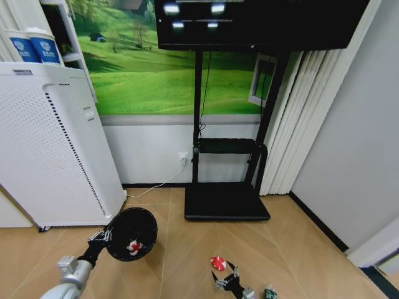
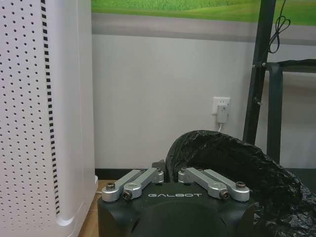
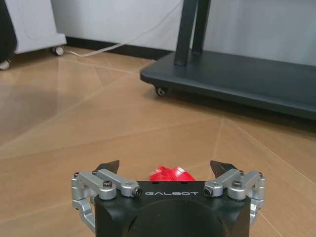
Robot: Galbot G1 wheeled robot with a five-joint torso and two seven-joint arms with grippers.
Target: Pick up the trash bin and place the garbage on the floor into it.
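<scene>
Lower-left of the head view, left gripper (image 1: pixel 106 237) clamps the small round black lined trash bin (image 1: pixel 132 233); right gripper (image 1: pixel 227 274), wide open and empty, hovers bottom centre beside the red-and-white wrapper ball (image 1: pixel 217 262). Best descend straight and centred.

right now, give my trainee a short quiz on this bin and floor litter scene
1. True or false: the left gripper holds the black trash bin by its rim.
2. What lies inside the bin?
A. a red-and-white wrapper ball
B. a paper cup
C. nothing
3. Which litter piece sits on the floor between the open right gripper's fingers?

Key:
1. True
2. A: a red-and-white wrapper ball
3. The second red-and-white wrapper; the green-and-clear bottle piece lies apart, on that gripper's right.
</scene>
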